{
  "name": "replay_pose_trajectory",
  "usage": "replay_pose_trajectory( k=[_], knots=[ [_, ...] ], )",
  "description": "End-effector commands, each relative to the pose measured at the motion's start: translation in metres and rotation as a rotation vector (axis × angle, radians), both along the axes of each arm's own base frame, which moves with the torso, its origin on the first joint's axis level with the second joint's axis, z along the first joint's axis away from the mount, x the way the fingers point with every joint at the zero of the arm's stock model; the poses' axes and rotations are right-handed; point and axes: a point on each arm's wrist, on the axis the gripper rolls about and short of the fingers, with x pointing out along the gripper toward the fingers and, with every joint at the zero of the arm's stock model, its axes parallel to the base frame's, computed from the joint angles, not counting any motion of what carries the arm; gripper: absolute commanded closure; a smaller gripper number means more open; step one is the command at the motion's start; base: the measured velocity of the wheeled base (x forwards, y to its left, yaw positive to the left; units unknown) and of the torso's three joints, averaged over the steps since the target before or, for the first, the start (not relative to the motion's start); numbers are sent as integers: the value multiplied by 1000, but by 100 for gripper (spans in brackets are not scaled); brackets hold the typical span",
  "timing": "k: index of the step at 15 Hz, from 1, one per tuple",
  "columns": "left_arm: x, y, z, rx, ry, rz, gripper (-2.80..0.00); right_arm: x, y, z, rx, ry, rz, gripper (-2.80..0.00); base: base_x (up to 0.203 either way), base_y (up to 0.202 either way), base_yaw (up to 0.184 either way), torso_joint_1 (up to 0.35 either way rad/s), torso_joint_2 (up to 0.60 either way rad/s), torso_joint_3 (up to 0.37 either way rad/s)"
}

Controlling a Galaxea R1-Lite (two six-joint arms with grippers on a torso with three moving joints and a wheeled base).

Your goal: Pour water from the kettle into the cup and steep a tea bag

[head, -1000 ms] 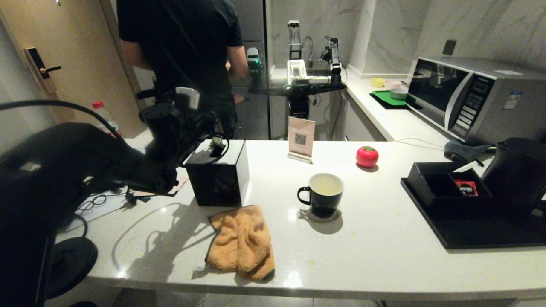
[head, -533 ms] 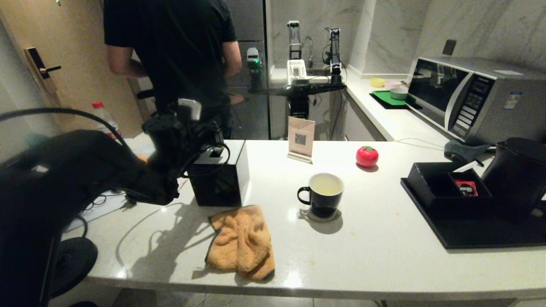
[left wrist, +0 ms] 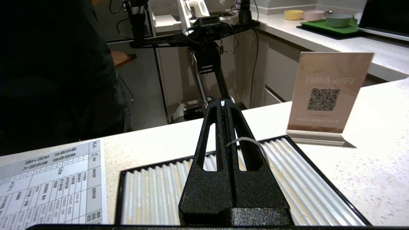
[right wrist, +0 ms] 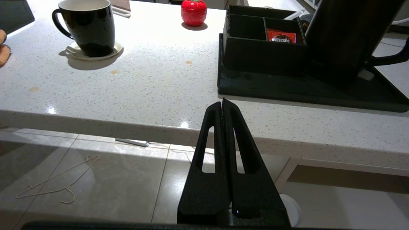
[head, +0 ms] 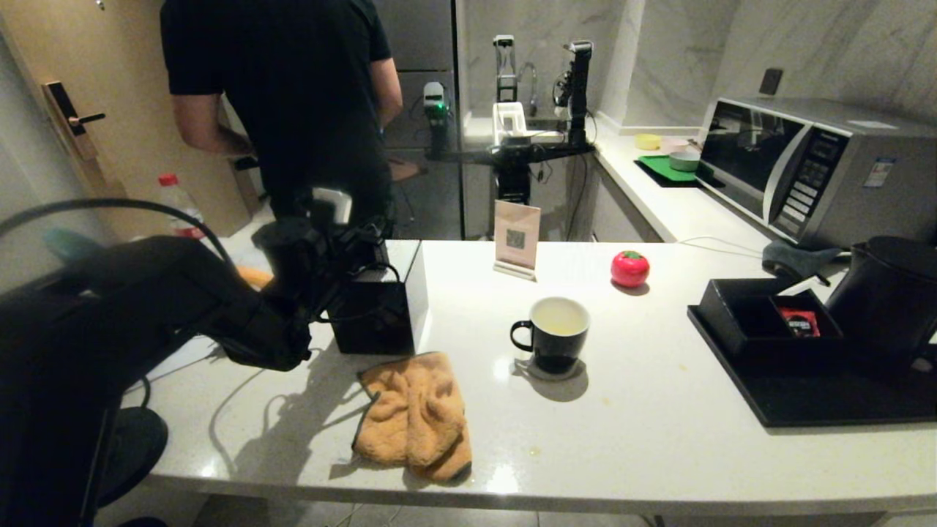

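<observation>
Tea bag itself hidden; only thin string shows, pinched between fingers. Kettle cut off at right edge, on black tray. Left gripper above tissue box, clamped on string. Right gripper above counter edge, fingers together, empty. Cup mid-counter, pale water inside.

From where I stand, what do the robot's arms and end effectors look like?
Matte black throughout. The left arm is bulky, with black cables looping along it. Each end effector, left and right, has two tapered, grainy black fingers with long slots; a pale string crosses the left one.
</observation>
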Motion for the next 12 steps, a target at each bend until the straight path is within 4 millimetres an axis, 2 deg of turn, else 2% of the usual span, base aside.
replay_pose_trajectory(
  k=[1,4,6,9,12],
  knots=[
    [7,2,12,-11,-54,7,0,0,0,0,-1,1,1,0,0,0,0,0,0,0],
    [19,6,38,-23,-132,21,0,0,0,0,-1,1,1,0,0,0,0,0,0,0],
    [23,10,45,-25,-149,29,0,0,0,0,-1,1,1,0,0,0,0,0,0,0],
    [22,11,44,-26,-149,32,0,0,0,0,-1,1,1,0,0,0,0,0,0,0],
    [21,9,35,-20,-125,29,0,0,0,0,-1,1,1,0,0,0,0,0,0,0]
  ],
)
